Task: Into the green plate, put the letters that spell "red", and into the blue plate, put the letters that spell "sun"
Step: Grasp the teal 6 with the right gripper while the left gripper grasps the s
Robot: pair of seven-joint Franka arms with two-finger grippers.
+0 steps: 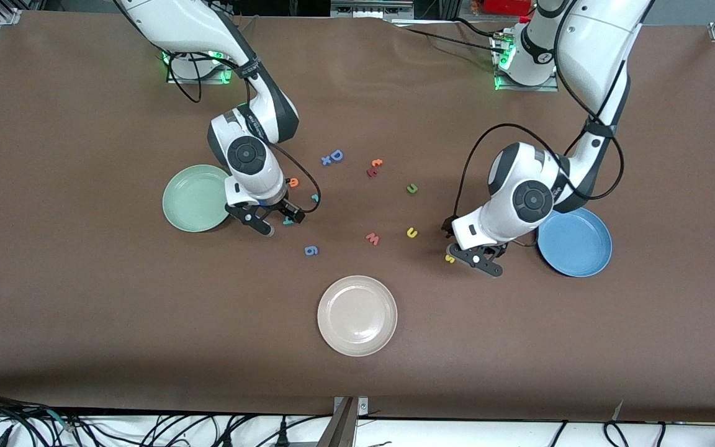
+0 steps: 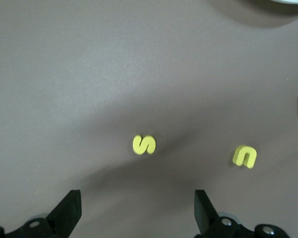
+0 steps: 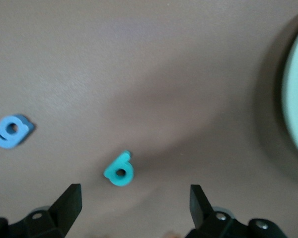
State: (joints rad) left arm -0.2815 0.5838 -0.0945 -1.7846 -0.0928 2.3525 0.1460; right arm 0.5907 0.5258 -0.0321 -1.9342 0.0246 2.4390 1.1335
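Currently nothing plated. Near to far: left gripper (image 1: 466, 259) spread wide, empty, over yellow "s" (image 2: 144, 145) beside blue plate (image 1: 593, 257); yellow "u" (image 1: 412, 233); right gripper (image 1: 277, 221) wide, empty, over teal "d" (image 3: 119, 169) beside green plate (image 1: 184, 214); probably teal "r" (image 1: 314, 198); green "n" (image 1: 413, 188); orange "e" (image 1: 293, 182). All six pending.
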